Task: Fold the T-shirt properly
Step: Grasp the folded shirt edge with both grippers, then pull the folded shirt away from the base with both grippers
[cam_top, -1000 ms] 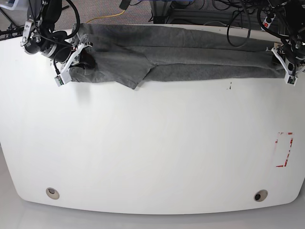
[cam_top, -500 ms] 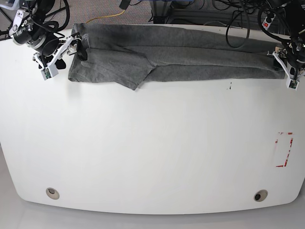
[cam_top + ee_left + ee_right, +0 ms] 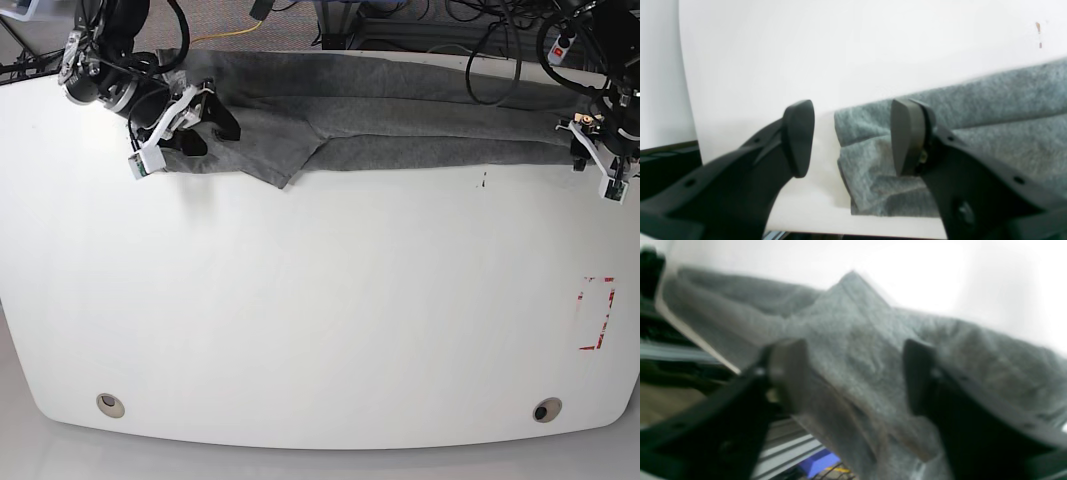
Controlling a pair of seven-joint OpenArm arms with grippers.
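Note:
The heather-grey T-shirt (image 3: 400, 115) lies in a long folded band along the table's far edge, with a flap pointing toward me at the left (image 3: 285, 170). My right gripper (image 3: 200, 128) is open over the shirt's left end. In the blurred right wrist view its gripper (image 3: 853, 373) has both jaws spread above the cloth (image 3: 857, 330). My left gripper (image 3: 587, 156) is at the shirt's right end. In the left wrist view it (image 3: 851, 138) is open. The shirt's end (image 3: 873, 173) lies between the jaws, and one fingertip (image 3: 907, 136) is over the cloth.
The white table (image 3: 320, 300) has a red tape mark (image 3: 597, 313) at the right, a small dark mark (image 3: 484, 180) and two round holes (image 3: 110, 404) (image 3: 546, 409) near the front. Cables (image 3: 490, 40) hang behind the far edge, close to the shirt.
My right gripper swung out to the left off the shirt, then came back over its left end. The left end of the shirt shifted slightly. My left gripper moved a short way and rose a little.

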